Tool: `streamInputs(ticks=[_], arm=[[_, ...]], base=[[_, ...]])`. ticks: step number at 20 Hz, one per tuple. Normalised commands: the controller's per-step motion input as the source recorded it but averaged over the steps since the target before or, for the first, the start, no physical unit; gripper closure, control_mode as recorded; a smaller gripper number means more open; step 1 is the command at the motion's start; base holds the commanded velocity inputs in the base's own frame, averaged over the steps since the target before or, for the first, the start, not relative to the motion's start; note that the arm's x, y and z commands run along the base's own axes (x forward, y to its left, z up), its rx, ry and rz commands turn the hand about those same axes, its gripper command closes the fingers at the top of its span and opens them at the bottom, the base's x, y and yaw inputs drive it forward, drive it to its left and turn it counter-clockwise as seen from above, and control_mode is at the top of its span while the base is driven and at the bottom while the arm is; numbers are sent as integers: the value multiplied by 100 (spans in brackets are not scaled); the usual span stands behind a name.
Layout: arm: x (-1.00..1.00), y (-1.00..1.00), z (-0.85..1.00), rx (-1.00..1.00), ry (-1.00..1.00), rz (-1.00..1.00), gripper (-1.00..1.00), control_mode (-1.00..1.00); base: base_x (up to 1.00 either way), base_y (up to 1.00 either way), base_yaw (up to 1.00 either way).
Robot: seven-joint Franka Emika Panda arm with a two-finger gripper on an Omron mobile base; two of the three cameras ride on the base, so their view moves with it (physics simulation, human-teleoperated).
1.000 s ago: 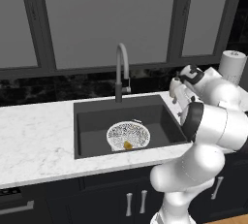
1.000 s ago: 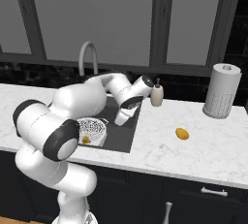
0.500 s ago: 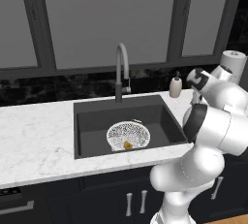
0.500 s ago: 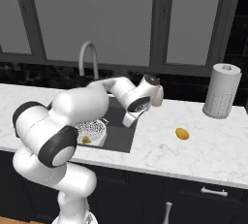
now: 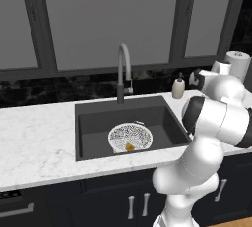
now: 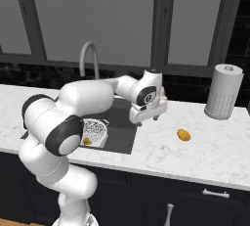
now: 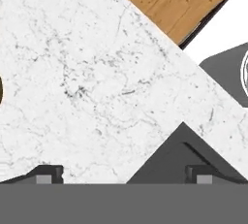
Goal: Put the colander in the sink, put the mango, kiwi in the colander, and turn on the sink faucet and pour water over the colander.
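The white mesh colander [image 5: 130,135] [image 6: 93,130] sits on the floor of the dark sink [image 5: 93,123] [image 6: 121,133]. The small yellow-brown kiwi [image 5: 129,147] [image 6: 87,141] lies inside it at the near rim. On the marble counter to the right of the sink rests the orange-yellow mango [image 6: 183,135]. My gripper [image 6: 146,118] [image 7: 123,174] hangs over the counter at the sink's right edge, between basin and mango. It is open, with nothing between its fingers. The grey gooseneck faucet [image 5: 123,69] [image 6: 88,57] stands behind the basin, and no water stream is in view.
A cream soap bottle [image 5: 178,88] stands at the sink's back right corner. A paper towel roll [image 6: 223,91] [image 5: 238,63] is at the far right of the counter. The hand view looks down on marble, a sink corner [image 7: 184,154] and wooden floor [image 7: 169,0] beyond the counter's front edge.
My hand has swung right, from above the sink's right side out over the counter beside it, closer to the mango. The colander, kiwi and mango have stayed put.
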Motion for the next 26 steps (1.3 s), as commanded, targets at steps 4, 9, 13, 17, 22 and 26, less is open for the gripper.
streamInputs(ticks=[4, 9, 13, 17, 22, 26], arm=[[0, -66, 0, -8, 22, -42, -100, -100], [2, -56, 0, -7, 6, -30, -100, -100], [14, -34, 0, -2, 0, -17, -100, -100], [18, -20, -14, -2, -2, -8, -100, -100], [15, -21, -31, -4, -5, -3, -100, -100], [16, -25, -34, -4, -4, -2, -100, -100]], base=[[0, 0, 0], [0, 0, 0], [0, 0, 0], [0, 0, 0], [0, 0, 0], [0, 0, 0]])
